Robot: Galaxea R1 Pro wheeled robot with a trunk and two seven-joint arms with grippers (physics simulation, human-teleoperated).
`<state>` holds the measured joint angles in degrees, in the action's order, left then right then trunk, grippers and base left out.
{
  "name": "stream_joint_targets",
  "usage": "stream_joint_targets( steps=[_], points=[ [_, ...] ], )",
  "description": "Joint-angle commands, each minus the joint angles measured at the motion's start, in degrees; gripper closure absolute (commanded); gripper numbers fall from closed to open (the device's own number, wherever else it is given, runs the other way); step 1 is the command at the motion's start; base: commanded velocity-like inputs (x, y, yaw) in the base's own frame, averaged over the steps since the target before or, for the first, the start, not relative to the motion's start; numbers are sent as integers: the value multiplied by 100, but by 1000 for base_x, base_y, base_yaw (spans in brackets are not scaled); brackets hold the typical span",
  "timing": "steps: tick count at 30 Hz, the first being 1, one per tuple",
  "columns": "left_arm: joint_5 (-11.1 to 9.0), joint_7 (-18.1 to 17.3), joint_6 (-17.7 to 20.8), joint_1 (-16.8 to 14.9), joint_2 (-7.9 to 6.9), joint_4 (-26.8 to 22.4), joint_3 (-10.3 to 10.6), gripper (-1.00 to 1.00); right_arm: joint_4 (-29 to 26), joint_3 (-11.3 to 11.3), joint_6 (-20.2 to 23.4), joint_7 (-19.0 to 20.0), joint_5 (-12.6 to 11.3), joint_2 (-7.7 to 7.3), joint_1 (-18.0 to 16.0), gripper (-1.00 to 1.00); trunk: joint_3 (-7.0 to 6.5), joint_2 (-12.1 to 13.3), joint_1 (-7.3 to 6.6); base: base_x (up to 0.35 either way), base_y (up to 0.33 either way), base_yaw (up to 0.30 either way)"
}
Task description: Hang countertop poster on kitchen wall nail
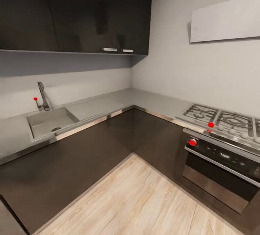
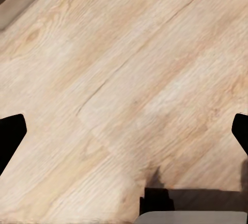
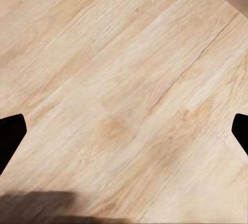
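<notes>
the head view looks into a kitchen corner. a shiny grey stainless-steel worktop point(image 1: 151, 103) runs in an l shape along two walls over dark cabinet fronts point(image 1: 72, 162). set into its left stretch is a sink point(image 1: 48, 123) with a chrome tap point(image 1: 42, 95) behind it, and a small red knob point(image 1: 35, 99) stands just beside the tap. a flat draining area point(image 1: 94, 107) lies next to the sink toward the corner. on the right stretch sits a gas hob point(image 1: 224, 119) with dark grates, and under it an oven point(image 1: 220, 166) with a long bar handle; red knobs point(image 1: 192, 142) show at the front of the hob and the oven. dark wall cabinets point(image 1: 76, 12) hang above the sink side, and a pale grey panel point(image 1: 225, 20) is mounted high on the right wall. the poster cannot be seen on the stretch of worktop in sight, so where it lies cannot be told.

the floor is light wood plank point(image 1: 141, 202). the left gripper point(image 2: 124, 131) hangs over this plank floor point(image 2: 124, 79), its two dark fingertips point(image 2: 10, 136) at opposite edges of the wrist view, spread wide with nothing between them. the right gripper point(image 3: 124, 131) is likewise spread wide and empty above the floor point(image 3: 124, 79), its fingertips point(image 3: 10, 136) well apart.
</notes>
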<state>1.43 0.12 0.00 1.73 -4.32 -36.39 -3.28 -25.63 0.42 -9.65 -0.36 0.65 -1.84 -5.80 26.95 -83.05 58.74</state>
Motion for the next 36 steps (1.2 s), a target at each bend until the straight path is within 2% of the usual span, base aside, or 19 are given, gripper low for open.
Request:
stream_joint_targets(
  steps=[1,9,34,36],
  points=[
    [13,0,0,2,1,-10,-7,-100,7,7,-18,-5,9,-1,-4,-100,5,-3,-1,-67,38,279],
    [15,-3,0,2,1,-9,-9,-100,14,10,-19,-8,14,-1,-2,-100,5,-3,-1,-101,81,284],
    [9,-3,0,2,-8,-8,-17,-100,14,10,-19,-8,14,-1,-5,-100,5,-3,-1,-236,197,286],
    [9,-3,0,2,-8,-10,-64,-100,14,10,-19,-8,14,-1,-3,-100,5,-3,-1,-210,223,286]
  ],
)
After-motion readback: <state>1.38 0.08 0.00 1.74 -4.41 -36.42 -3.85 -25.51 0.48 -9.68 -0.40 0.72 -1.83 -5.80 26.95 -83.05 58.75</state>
